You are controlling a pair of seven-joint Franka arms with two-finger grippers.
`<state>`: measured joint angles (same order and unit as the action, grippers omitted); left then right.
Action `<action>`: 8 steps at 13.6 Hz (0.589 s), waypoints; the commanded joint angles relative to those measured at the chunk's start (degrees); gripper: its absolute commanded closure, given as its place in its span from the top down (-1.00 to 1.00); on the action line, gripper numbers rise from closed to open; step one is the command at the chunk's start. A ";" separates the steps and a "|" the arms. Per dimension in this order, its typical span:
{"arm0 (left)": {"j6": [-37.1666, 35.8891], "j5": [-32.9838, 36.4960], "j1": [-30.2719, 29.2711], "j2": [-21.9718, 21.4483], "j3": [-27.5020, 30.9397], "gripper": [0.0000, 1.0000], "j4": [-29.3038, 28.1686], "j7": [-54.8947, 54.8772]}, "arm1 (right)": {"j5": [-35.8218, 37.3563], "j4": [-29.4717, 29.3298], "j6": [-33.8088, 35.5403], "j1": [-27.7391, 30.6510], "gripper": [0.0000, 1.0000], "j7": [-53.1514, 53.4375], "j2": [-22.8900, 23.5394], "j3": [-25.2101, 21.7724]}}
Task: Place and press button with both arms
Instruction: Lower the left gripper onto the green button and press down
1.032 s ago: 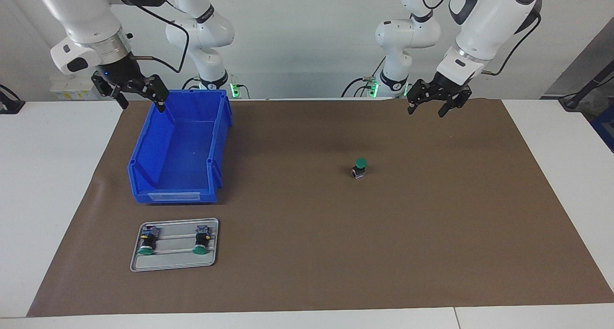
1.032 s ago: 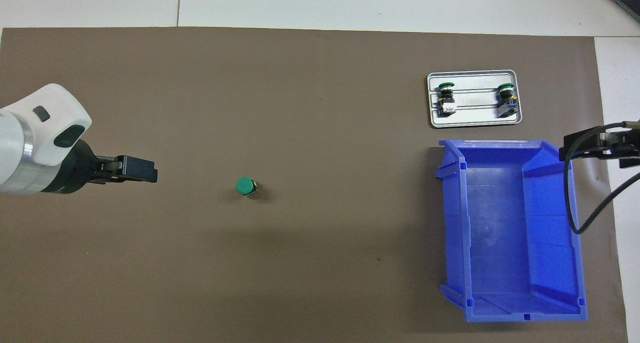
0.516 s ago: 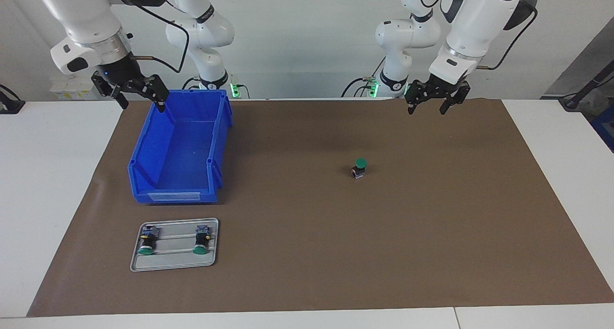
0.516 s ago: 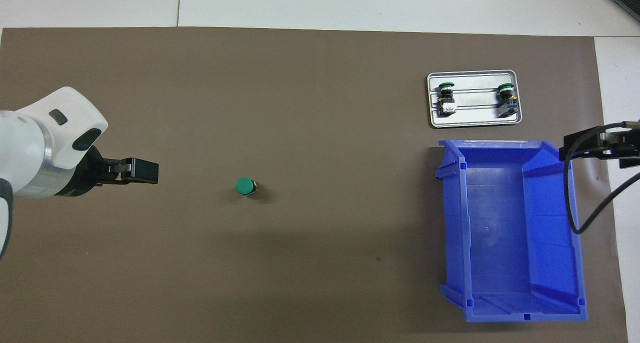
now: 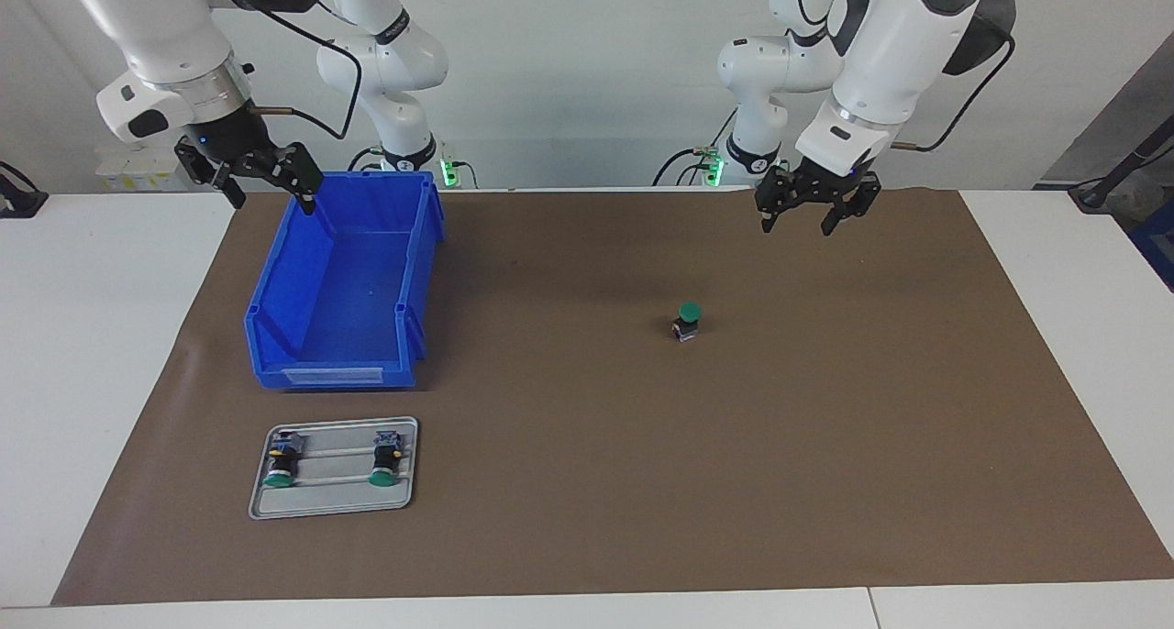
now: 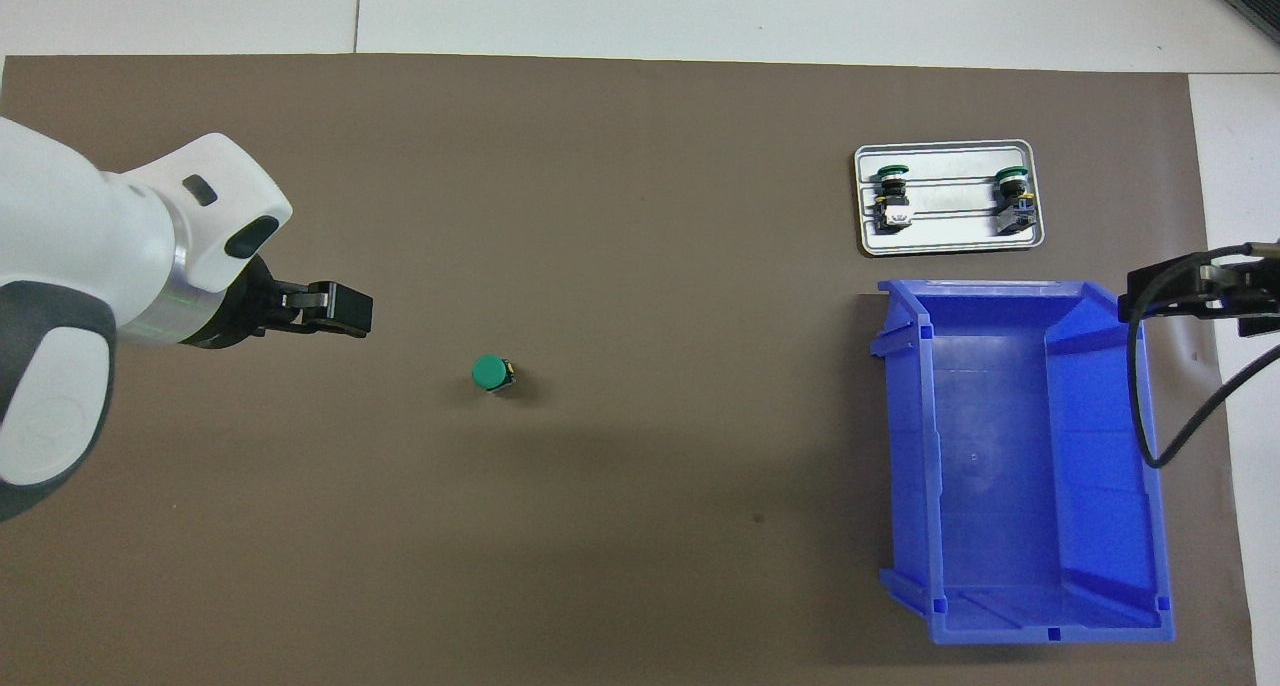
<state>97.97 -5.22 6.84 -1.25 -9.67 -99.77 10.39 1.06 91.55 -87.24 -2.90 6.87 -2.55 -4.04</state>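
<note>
1. The left gripper (image 5: pixel 796 223) hangs in the air over the brown mat (image 5: pixel 825 446), at the left arm's end of the counter (image 5: pixel 1082 271). Its fingers are spread apart and hold nothing.
2. The button (image 5: pixel 687 321) stands upright on the mat, green cap upward. It is below that gripper's height and well apart from it, toward the middle of the counter, with nothing touching it.
3. The right gripper (image 5: pixel 266 189) hangs over the corner of the blue bin (image 5: pixel 339 336) at the right arm's end of the counter. Its fingers are spread apart and empty.
4. The bin sits on the mat under the right gripper, its inside bare.
5. A grey tray (image 5: pixel 334 510) lies on the mat beside the bin, farther from the robots than the bin and well apart from the right gripper.
6. Two more green-capped buttons (image 5: pixel 280 462) lie on their sides in the tray, one toward each end.
7. In the overhead view the left gripper (image 6: pixel 340 308) shows beside the standing button (image 6: pixel 491 373), with clear mat between them.
</note>
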 commanded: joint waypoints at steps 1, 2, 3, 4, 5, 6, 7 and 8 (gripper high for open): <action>0.38 2.39 3.43 5.46 0.44 0.29 2.57 3.83 | -1.32 0.82 0.40 0.44 1.00 -1.60 -1.06 0.18; 1.68 3.45 4.32 6.34 0.44 0.09 2.48 6.29 | -1.32 0.82 0.40 0.44 1.00 -1.60 -1.06 0.18; 3.70 3.81 4.59 7.13 0.35 -0.18 2.31 8.83 | -1.32 0.82 0.40 0.44 1.00 -1.60 -1.06 0.18; 4.33 3.81 5.63 8.27 0.35 -0.44 2.30 10.86 | -1.32 0.82 0.40 0.44 1.00 -1.60 -1.06 0.18; 5.73 3.81 6.25 8.89 0.35 -0.65 1.96 11.84 | -1.32 0.82 0.40 0.44 1.00 -1.60 -1.06 0.18; 6.96 4.07 6.35 8.90 0.35 -0.78 1.17 12.28 | -1.32 0.82 0.40 0.44 1.00 -1.60 -1.06 0.18; 7.58 4.16 6.52 8.99 0.35 -0.96 0.03 12.63 | -1.32 0.82 0.40 0.44 1.00 -1.60 -1.06 0.18; 8.98 4.25 7.39 8.90 0.35 -1.00 -1.03 13.25 | -1.32 0.82 0.40 0.44 1.00 -1.60 -1.06 0.18</action>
<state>104.69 -2.48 12.74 7.74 -9.85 -99.40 21.66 1.06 91.55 -87.24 -2.90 6.87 -2.55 -4.04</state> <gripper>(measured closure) 0.899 0.000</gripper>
